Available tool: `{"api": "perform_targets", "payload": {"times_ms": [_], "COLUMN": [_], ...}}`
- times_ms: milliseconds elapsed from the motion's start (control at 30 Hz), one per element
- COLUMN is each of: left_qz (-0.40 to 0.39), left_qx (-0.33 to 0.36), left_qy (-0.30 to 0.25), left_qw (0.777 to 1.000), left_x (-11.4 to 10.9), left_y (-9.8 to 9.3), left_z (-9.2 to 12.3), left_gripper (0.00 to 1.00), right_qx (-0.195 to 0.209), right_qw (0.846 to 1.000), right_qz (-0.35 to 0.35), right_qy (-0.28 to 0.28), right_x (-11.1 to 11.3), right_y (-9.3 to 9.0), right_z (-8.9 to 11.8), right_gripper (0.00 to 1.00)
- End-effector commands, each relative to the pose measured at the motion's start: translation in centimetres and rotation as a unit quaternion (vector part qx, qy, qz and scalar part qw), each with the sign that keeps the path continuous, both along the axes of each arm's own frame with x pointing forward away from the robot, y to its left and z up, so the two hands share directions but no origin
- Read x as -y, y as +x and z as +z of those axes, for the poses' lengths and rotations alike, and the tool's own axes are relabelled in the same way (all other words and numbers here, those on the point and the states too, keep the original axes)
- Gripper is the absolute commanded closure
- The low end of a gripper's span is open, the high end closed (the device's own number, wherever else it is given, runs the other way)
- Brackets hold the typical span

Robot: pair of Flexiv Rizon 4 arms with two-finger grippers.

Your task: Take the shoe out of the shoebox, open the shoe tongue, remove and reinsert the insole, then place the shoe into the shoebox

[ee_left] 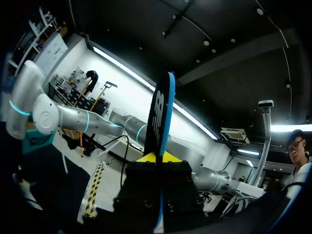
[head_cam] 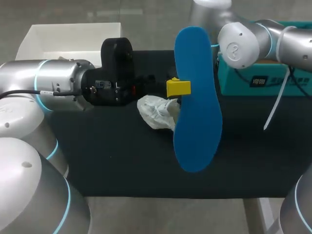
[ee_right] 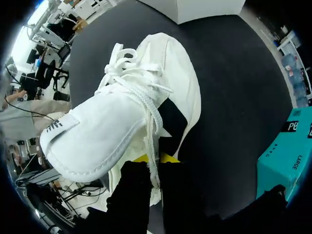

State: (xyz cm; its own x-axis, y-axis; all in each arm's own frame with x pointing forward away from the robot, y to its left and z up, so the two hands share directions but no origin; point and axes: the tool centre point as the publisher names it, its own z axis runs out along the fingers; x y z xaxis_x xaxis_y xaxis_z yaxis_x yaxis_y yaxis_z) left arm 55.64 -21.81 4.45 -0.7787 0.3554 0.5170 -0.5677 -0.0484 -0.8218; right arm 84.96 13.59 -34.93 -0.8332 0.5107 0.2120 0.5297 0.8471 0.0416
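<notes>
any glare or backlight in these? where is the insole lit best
Left wrist view: strong backlight, the insole edge-on and mostly dark in the left claw. Head view: even light, insole plainly blue, lit best here. Right wrist view: white shoe evenly lit on the black mat, no glare.

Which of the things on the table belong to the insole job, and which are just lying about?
Job:
blue insole, in left gripper
white shoe, in right gripper
white shoebox

Lying about:
teal box
black mat
</notes>
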Motion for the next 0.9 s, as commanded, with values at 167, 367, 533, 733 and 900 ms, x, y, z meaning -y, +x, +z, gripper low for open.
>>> {"api": "perform_targets", "payload": {"times_ms": [167,367,533,733,900], "left_qz": [0.001,0.001,0.001,0.001,0.001], "left_qx": [0.0,0.0,0.0,0.0,0.0], "left_qy": [-0.001,-0.001,-0.001,-0.001,-0.001], "left_qw": [1.0,1.0,1.0,1.0,1.0], "left_x": [0.3,0.3,0.3,0.3,0.3], "left_y": [0.0,0.0,0.0,0.0,0.0], "left_z": [0.1,0.1,0.1,0.1,0.1], "left_gripper": [1.0,1.0,1.0,1.0,1.0], "right_qx": [-0.03,-0.066,-0.064,-0.064,-0.064], "right_qw": [0.97,0.944,0.946,0.946,0.945], "right_qz": [-0.228,-0.312,-0.305,-0.305,-0.309], "right_qy": [0.075,0.088,0.086,0.086,0.085], "right_x": [-0.7,-2.1,-2.2,-2.2,-2.1], "right_y": [-0.2,0.7,0.9,0.9,0.7], "right_z": [1.3,1.8,1.9,1.9,1.6], "right_gripper": [1.0,1.0,1.0,1.0,1.0]}}
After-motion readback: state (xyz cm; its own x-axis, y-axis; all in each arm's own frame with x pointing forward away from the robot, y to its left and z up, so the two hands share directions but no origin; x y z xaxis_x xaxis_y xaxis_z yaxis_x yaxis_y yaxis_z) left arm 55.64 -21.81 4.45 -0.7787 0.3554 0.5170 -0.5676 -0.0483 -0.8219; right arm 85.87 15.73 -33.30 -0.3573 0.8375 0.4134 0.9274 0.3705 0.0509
